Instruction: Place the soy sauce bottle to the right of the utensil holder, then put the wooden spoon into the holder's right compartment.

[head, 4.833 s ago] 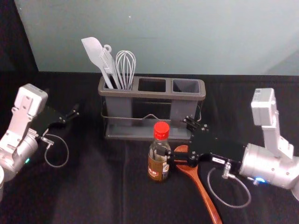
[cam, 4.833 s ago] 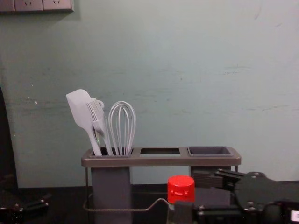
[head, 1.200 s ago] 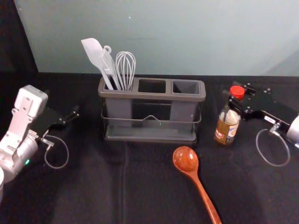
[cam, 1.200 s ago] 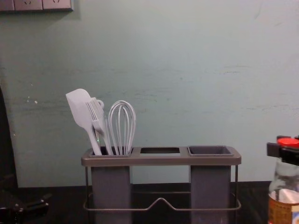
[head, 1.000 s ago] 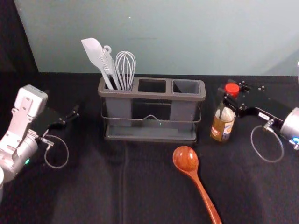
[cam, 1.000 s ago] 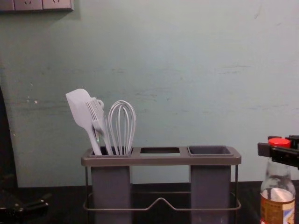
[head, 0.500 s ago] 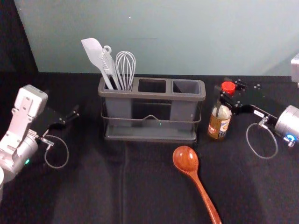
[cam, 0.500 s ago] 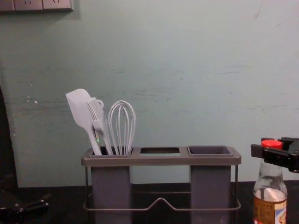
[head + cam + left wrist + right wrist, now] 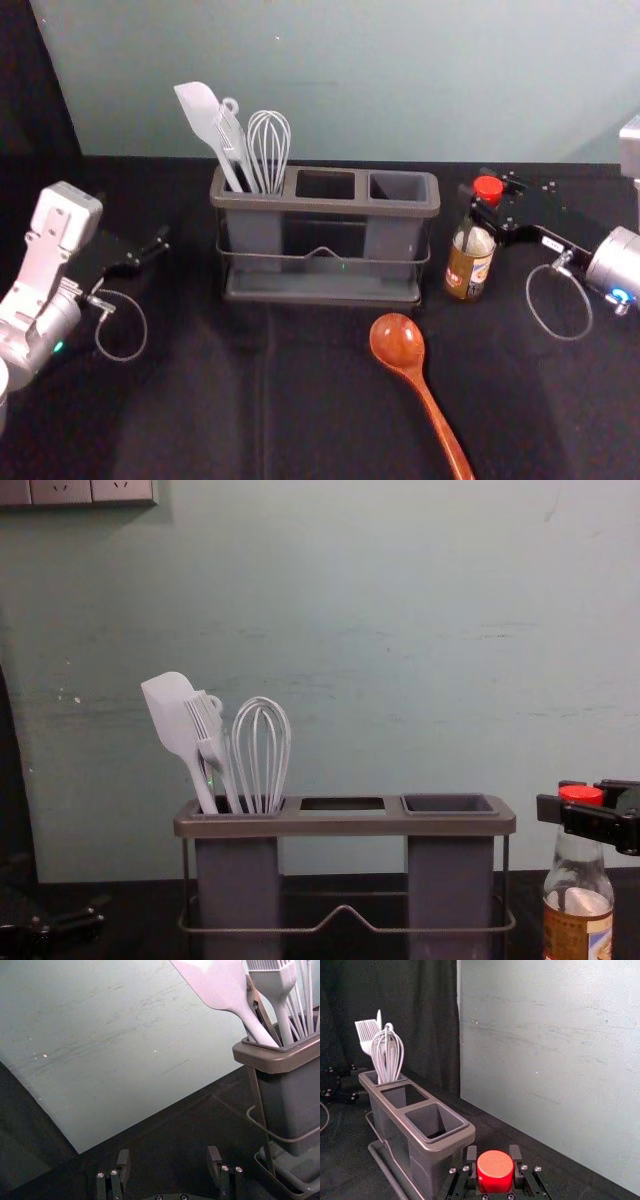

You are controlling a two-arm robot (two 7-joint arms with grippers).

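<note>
My right gripper (image 9: 483, 198) is opening around the soy sauce bottle (image 9: 468, 265) just under its red cap, to the right of the utensil holder (image 9: 322, 296). The bottle is upright, its base at or close to the table. In the right wrist view, the right gripper (image 9: 493, 1162) has a finger on each side of the red cap (image 9: 495, 1165). The wooden spoon (image 9: 398, 342) lies in front of the holder, bowl towards it and handle towards the front. The holder's right compartment (image 9: 398, 186) holds nothing. Left of the holder, my left gripper (image 9: 152, 248) is parked open; its left wrist view shows the left gripper (image 9: 169, 1160) with fingers apart.
A white spatula (image 9: 203, 112), a brush and a whisk (image 9: 268, 145) stand in the holder's left compartment and rise above its rim. A thin wire rail (image 9: 300, 929) runs along the holder's front. The wall (image 9: 400, 80) rises behind the table.
The right gripper has carried the bottle from in front of the holder out to the right, then slightly back towards it and down. The left arm, the holder and the spoon have stayed put.
</note>
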